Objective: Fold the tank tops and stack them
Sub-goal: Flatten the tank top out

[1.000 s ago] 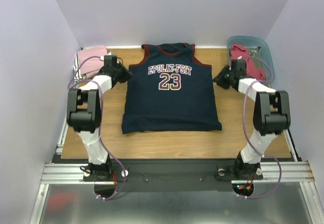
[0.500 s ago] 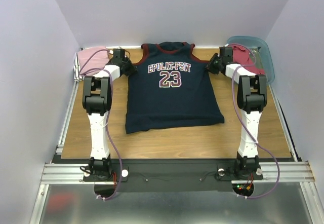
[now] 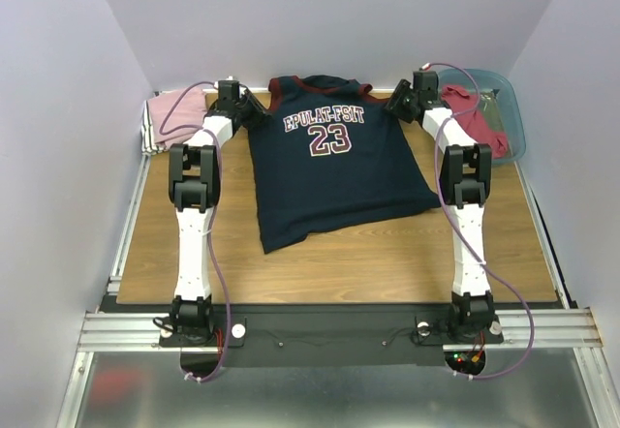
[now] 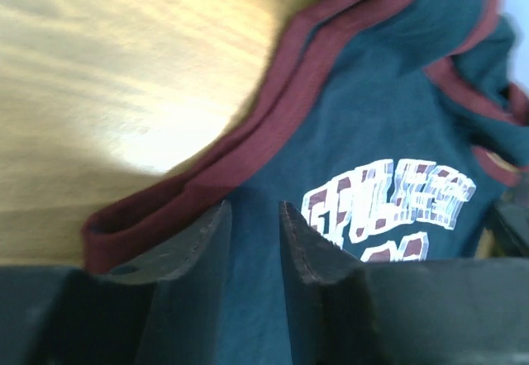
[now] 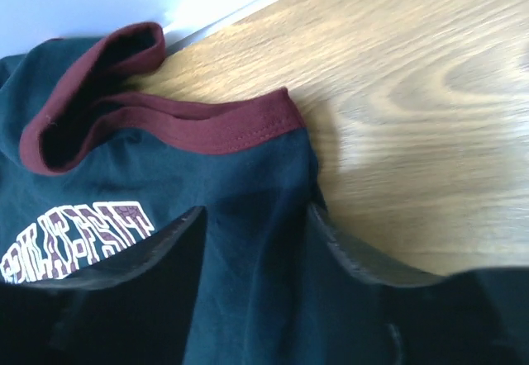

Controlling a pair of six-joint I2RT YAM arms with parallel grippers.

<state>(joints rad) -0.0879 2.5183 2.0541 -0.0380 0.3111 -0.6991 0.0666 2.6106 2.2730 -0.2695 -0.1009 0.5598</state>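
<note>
The navy jersey (image 3: 334, 167) with maroon trim and a white-outlined maroon "23" lies face up on the wooden table (image 3: 387, 254), skewed, with its neck at the back wall. My left gripper (image 3: 254, 110) is partly open at the cloth by its left armhole. The left wrist view shows the navy cloth (image 4: 372, 117) loose between the partly open fingers (image 4: 254, 208). My right gripper (image 3: 395, 107) is open at the right armhole side. The right wrist view shows bunched navy cloth (image 5: 240, 175) between its fingers (image 5: 256, 212). A pink top (image 3: 170, 118) lies at the back left. A red top (image 3: 475, 118) lies in the bin.
The teal plastic bin (image 3: 509, 99) stands at the back right corner, close to my right arm. The back wall is just behind both grippers. Side walls close in the table on the left and right.
Both arms have stretched toward the back wall. The jersey has slid back with them and turned, its bottom hem now slanting up to the right.
</note>
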